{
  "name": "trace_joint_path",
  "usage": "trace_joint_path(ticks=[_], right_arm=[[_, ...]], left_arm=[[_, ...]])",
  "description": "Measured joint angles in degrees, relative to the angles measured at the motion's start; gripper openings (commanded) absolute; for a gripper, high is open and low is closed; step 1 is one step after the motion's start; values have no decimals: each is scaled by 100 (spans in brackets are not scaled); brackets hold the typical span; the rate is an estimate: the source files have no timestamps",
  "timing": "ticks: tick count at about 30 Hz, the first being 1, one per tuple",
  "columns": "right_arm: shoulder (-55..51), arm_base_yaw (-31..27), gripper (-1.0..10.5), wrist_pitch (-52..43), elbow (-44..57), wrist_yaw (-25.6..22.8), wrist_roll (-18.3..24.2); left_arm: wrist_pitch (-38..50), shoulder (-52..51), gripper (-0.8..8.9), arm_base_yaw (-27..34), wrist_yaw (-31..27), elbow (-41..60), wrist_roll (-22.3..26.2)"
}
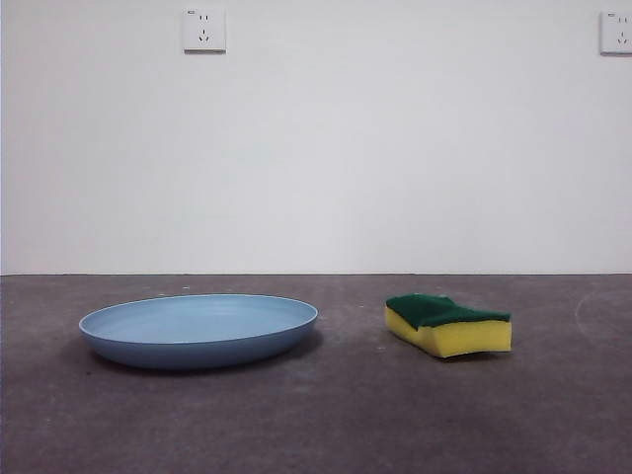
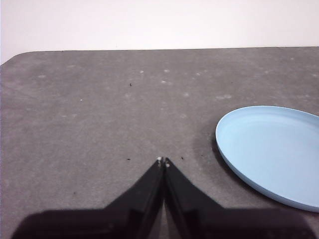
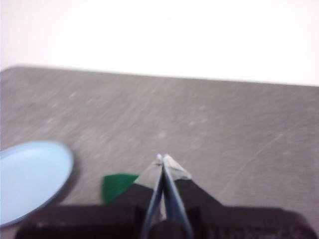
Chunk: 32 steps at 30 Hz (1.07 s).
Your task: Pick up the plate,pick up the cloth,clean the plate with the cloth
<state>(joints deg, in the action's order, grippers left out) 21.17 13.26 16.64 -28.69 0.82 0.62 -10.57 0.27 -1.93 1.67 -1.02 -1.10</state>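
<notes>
The light-blue plate [image 1: 199, 330] lies flat on the dark table at the left of the front view. The cloth, a yellow sponge with a green top [image 1: 447, 324], lies to its right, apart from it. No arm shows in the front view. My left gripper [image 2: 163, 161] is shut and empty above the table, with the plate [image 2: 271, 152] off to one side of it. My right gripper [image 3: 162, 158] is shut and empty; a green corner of the cloth [image 3: 117, 185] shows beside its jaws, and the plate [image 3: 30, 177] lies further off.
The grey table [image 1: 346, 415] ends at a white wall with two sockets [image 1: 203, 30]. The table's far edge and a rounded corner show in both wrist views.
</notes>
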Motion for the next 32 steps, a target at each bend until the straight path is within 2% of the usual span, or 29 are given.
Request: trace_joint_path(ticks=[5, 13, 21, 32], right_arm=[[-699, -680, 2, -1104, 1296, 369, -85], [-1532, -831, 2, -1169, 2629, 400, -463], [-2087, -835, 2, -776, 2791, 407, -603], [-2094, -835, 2, -721, 2782, 352, -708]], left_arm=[[0, 0, -4, 0, 2, 0, 0], [0, 0, -3, 0, 0, 0, -2], [0, 0, -4, 0, 0, 0, 0], [2, 0, -4, 0, 2, 0, -2]])
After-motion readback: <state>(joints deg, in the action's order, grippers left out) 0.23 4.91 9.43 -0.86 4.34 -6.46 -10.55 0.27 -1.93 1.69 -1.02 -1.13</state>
